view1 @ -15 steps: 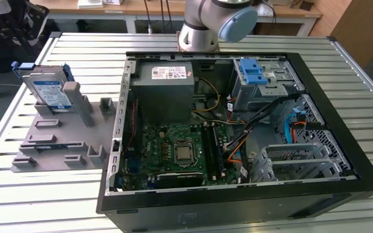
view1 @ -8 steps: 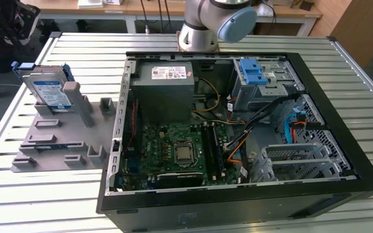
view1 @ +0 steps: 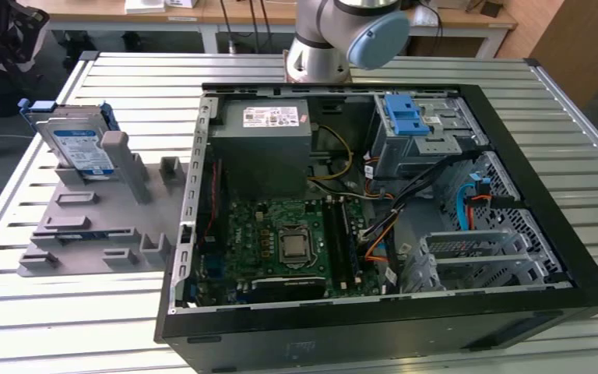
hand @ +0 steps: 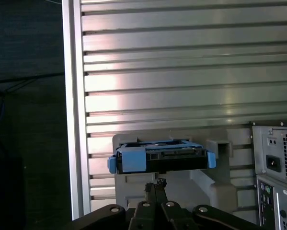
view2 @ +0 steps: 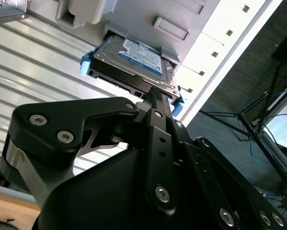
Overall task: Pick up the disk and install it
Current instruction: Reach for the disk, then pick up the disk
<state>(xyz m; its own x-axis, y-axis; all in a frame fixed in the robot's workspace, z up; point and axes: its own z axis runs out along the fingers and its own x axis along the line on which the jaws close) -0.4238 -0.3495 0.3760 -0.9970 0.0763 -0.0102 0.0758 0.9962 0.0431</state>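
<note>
I saw the tabletop [view1: 153, 78] as ribbed bare metal with a brushed sheen. The disk [view2: 133, 67] showed dull silver-grey metal under a glossy paper label, framed by a smooth blue plastic carrier [hand: 132, 159]. Its grey holder [view1: 91, 234] looked like matt plastic. The claw [view2: 155, 96] was matt black with shiny screw heads.

- disk [view1: 79, 144]: silver-grey body, blue-and-white label, blue carrier frame
- gripper [view2: 154, 96]: black with silver screw heads
- table [view1: 71, 327]: silver, ribbed in parallel slats
- holder [view1: 91, 241]: plain grey
- computer case [view1: 382, 336]: black shell
- motherboard [view1: 283, 234]: green
- drive cage latch [view1: 407, 118]: blue
</note>
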